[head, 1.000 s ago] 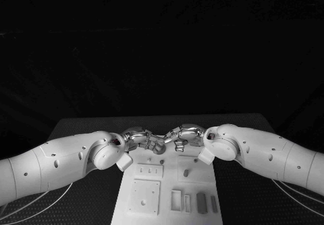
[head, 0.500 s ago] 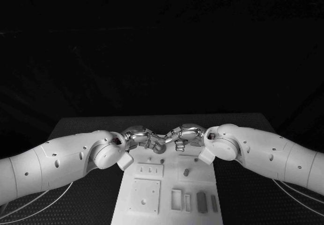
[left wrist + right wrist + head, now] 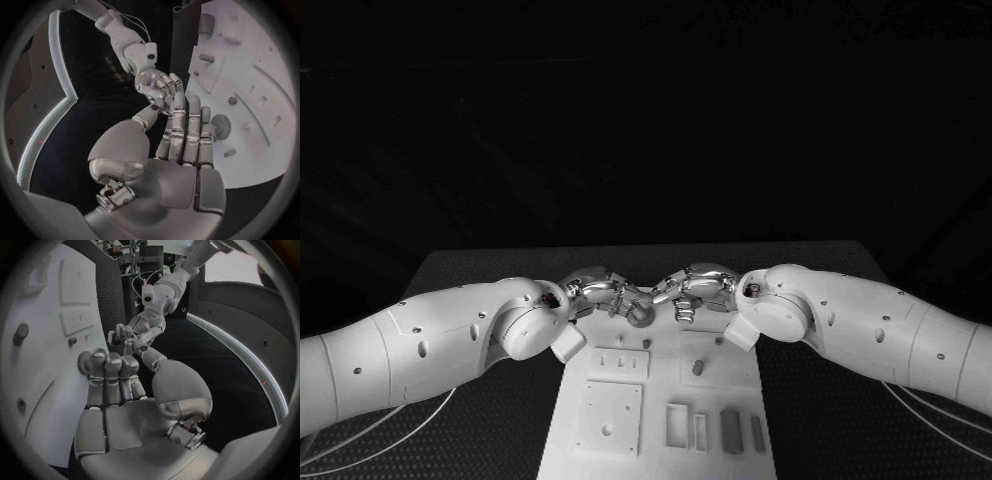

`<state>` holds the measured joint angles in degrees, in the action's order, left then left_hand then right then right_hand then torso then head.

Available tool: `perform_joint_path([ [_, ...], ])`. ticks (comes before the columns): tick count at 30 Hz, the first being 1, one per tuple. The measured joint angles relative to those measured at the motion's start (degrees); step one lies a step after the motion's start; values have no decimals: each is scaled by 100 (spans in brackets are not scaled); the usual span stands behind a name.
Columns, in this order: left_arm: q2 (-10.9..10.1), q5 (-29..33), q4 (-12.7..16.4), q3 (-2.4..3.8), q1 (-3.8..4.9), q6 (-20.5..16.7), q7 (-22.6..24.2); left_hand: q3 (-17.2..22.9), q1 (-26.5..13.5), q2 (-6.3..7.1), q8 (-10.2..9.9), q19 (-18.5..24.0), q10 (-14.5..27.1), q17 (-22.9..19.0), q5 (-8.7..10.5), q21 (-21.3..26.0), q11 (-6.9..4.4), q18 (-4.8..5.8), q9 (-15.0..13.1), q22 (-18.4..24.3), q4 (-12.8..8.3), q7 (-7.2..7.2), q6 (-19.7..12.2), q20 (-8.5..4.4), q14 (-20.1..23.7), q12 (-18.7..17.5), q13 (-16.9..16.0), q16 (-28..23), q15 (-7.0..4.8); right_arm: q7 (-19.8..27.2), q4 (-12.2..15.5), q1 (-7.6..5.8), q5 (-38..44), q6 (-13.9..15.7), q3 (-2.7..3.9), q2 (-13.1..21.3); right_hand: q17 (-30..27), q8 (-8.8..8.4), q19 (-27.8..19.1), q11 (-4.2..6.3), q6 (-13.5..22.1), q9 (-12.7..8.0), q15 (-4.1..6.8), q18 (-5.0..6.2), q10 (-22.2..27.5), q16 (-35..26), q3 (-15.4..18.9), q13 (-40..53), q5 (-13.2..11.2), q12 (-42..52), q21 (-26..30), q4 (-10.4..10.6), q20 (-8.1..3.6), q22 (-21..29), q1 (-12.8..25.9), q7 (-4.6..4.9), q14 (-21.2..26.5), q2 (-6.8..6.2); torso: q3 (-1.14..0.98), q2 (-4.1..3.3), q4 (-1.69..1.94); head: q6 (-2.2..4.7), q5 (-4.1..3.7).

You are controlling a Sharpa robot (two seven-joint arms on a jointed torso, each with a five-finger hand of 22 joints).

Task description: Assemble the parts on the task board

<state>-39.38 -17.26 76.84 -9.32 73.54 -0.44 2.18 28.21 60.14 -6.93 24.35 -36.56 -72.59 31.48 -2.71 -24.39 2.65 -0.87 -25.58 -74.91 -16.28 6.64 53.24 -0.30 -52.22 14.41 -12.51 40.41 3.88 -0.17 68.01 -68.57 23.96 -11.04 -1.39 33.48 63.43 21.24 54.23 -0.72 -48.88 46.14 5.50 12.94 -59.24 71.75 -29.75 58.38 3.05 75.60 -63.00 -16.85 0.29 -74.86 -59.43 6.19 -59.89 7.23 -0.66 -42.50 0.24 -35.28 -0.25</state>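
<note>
Left robot hand [image 3: 599, 291] is seen at about eleven o'clock of the task board [image 3: 661, 400], fingers extended side by side; whether anything is pinched cannot be told. A round knurled part [image 3: 220, 126] lies on the board just beside its fingertips. Right robot hand [image 3: 697, 290], at one o'clock, has its fingers curled, thumb reaching toward the left, probably so the part can be worked jointly.

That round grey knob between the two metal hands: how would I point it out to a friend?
Start at the white task board in the middle of the table, then go to its far end, where both hands meet. The round knob sits just below the left hand; unlike the slim oblong pieces nearer the robot, it is a disc.
</note>
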Motion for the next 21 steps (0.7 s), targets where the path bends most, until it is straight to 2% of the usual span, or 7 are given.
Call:
perform_joint_path([
  [4,0,-3,2,3,0,-12,4,37,-16,15,-1,0,0,0,0,0,0,0,-5,0,-8,0,0,0,0,0,0,22,0,1,-1,1,-29,10,-1,1,-24,-10,-14,0,0,0,-24,4,0,-43,-52,-24,-1,-31,43,3,14,14,24,0,24,-24,0,1,0,1,2],
  [6,0,-3,4,3,1,-30,5,37,-16,15,-3,0,0,0,0,0,0,0,-8,0,-8,0,0,0,0,0,-3,22,0,2,-3,2,-57,13,-2,3,-50,-90,-42,0,0,4,-53,37,0,-105,-143,-55,-17,-95,95,10,42,41,54,0,74,-54,0,1,0,1,5],
  [9,0,-4,4,4,2,-56,5,46,-18,17,-14,0,-20,0,0,0,-19,0,-11,0,-16,20,20,0,0,0,-6,22,0,4,-6,3,-96,15,-2,7,-97,-223,-66,0,0,-61,-83,43,0,-155,-365,-112,-17,-150,158,20,66,79,97,0,131,-193,0,1,0,1,6],
  [11,0,-4,3,6,3,-71,5,62,-34,28,-7,0,-20,0,0,0,-19,0,-13,0,-27,20,20,0,-20,0,-6,22,-19,4,-6,4,-117,15,-4,12,-121,-299,-94,0,0,-122,-120,79,0,-212,-423,-146,-16,-205,192,39,94,101,177,0,172,-344,0,1,0,1,7],
  [12,0,-4,3,7,4,-77,5,63,-39,25,-2,0,-20,0,1,0,-19,0,-14,1,-27,20,20,0,-20,0,-6,22,-19,4,-6,4,-124,14,-4,13,-125,-311,-103,0,0,-131,-125,80,0,-220,-440,-152,-16,-212,202,39,103,105,196,0,178,-363,0,1,0,1,7],
  [17,0,-10,2,8,5,-113,5,94,-60,45,12,0,-21,0,1,0,-19,0,-46,1,-19,20,20,0,-20,0,-12,44,-19,6,-3,6,-170,7,-6,15,-172,-416,-134,0,0,-240,-167,122,0,-264,-467,-200,-16,-245,256,41,134,135,448,0,236,-614,1,1,0,-5,7],
  [21,1,-14,2,9,6,-131,3,102,-68,53,12,1,-68,0,2,0,-25,0,-49,1,-27,30,51,0,-20,0,-18,44,-19,6,-1,8,-196,4,-7,17,-181,-441,-134,0,0,-269,-169,124,0,-264,-467,-208,-16,-245,278,41,134,139,490,0,238,-656,-2,1,0,-4,10],
])
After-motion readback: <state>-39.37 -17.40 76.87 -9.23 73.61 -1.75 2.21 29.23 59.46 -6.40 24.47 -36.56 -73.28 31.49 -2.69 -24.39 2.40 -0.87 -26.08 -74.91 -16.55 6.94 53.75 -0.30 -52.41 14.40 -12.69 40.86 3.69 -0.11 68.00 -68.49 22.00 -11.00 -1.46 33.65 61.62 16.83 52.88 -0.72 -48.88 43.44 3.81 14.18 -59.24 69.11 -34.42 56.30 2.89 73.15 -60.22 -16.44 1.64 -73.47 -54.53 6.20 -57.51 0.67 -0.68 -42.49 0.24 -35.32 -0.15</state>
